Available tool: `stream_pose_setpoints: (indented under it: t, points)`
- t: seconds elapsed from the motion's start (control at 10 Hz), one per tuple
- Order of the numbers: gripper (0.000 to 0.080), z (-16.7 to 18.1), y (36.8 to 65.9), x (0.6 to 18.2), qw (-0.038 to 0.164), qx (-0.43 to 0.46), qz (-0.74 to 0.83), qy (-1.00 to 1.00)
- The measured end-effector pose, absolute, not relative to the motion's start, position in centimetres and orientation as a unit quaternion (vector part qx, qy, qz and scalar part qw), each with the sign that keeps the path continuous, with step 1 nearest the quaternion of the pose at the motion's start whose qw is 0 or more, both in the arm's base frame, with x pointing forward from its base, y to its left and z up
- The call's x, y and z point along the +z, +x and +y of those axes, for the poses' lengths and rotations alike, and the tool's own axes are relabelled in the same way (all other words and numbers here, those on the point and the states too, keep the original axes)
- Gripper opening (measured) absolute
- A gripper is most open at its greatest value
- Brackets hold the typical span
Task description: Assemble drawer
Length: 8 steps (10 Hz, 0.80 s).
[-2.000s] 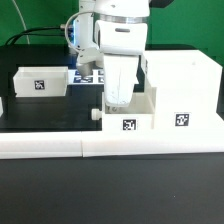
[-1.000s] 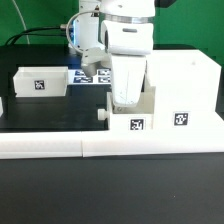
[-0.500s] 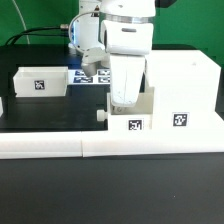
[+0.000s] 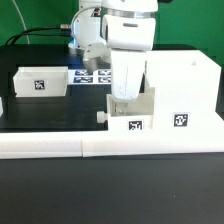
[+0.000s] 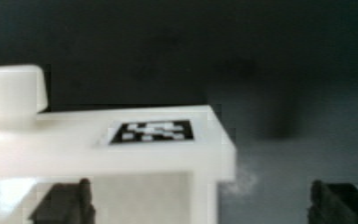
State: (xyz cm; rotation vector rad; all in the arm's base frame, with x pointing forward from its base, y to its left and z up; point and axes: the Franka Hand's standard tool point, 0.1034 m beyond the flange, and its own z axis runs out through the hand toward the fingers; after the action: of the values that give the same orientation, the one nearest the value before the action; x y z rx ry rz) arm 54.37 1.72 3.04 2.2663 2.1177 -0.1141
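Note:
The large white drawer housing (image 4: 186, 92) stands at the exterior view's right with a tag on its front. A small tray (image 4: 131, 119) with a tag and a front knob (image 4: 100, 115) sits against the housing's left side; how far in it reaches I cannot tell. A second tray (image 4: 39, 82) lies at the left. My gripper (image 4: 122, 98) still has one finger down inside the near tray, its jaws open. In the wrist view my gripper (image 5: 202, 203) has its fingers (image 5: 60, 202) wide apart, astride the tray's corner (image 5: 158, 132), with the knob (image 5: 12, 95) beyond.
The long white L-shaped bar (image 4: 110, 147) runs along the table's front, just before the tray and the housing. The marker board (image 4: 93, 75) lies behind the arm. A white piece (image 4: 2, 105) shows at the far left edge. Cables run at the back left.
The near tray slid to the right toward the housing with my gripper on it. The gripper has since lifted slightly; the tray stays put.

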Motion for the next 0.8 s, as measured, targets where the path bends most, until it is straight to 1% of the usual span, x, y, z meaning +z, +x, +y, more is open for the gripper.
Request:
stream_pose_setpoints:
  t: [0.2, 0.3, 0.5, 0.8]
  points:
    - [0.0645, 1.4, 54.4, 5.4, 0.016, -0.047, 0.680, 0.732]
    - [0.0648, 0.9, 54.5, 6.4, 0.018, -0.047, 0.678, 0.734]
    - [0.0648, -0.6, 54.4, 7.1, 0.022, -0.045, 0.678, 0.733]
    - [0.0648, -1.2, 54.2, 6.8, 0.019, -0.045, 0.677, 0.735]
